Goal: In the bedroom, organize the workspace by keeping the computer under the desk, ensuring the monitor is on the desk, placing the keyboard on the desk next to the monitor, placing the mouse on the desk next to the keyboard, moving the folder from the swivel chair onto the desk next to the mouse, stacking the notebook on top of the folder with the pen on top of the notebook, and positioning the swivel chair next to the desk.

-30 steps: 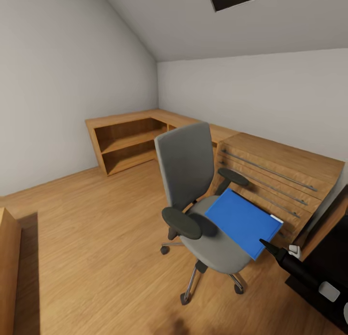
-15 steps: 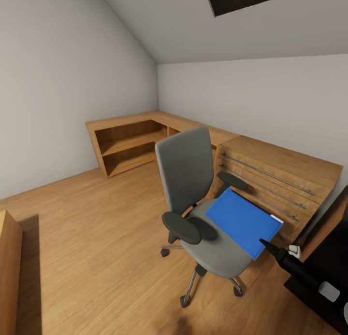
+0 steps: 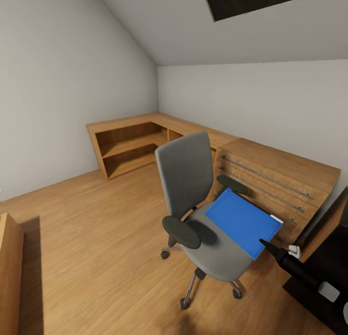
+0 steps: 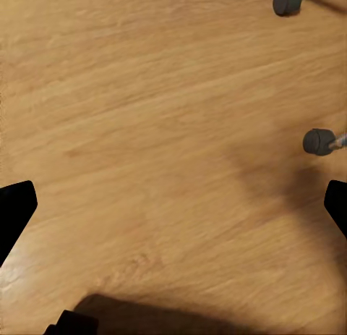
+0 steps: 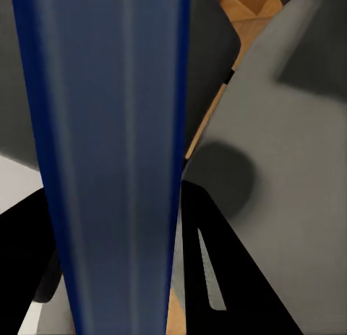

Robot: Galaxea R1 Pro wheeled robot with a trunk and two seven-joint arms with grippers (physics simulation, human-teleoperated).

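Right arm (image 3: 309, 277) reaches in low from the lower right of the head view, slanting up to the folder's near corner. Right gripper (image 3: 265, 243) clamped on the folder (image 3: 241, 221); in the right wrist view the blue edge (image 5: 116, 154) runs straight out between the fingers. Folder tilted over the chair (image 3: 203, 204) seat, beyond the gripper. Drawer unit (image 3: 275, 180) close behind it. Left gripper (image 4: 173, 205) spread wide over bare floor (image 4: 144, 118), castors (image 4: 318, 141) ahead. Broad open floor left of the chair.

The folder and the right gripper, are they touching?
Touching. In the right wrist view the folder runs edge-on between the black fingers; the head view shows the right gripper at its corner.
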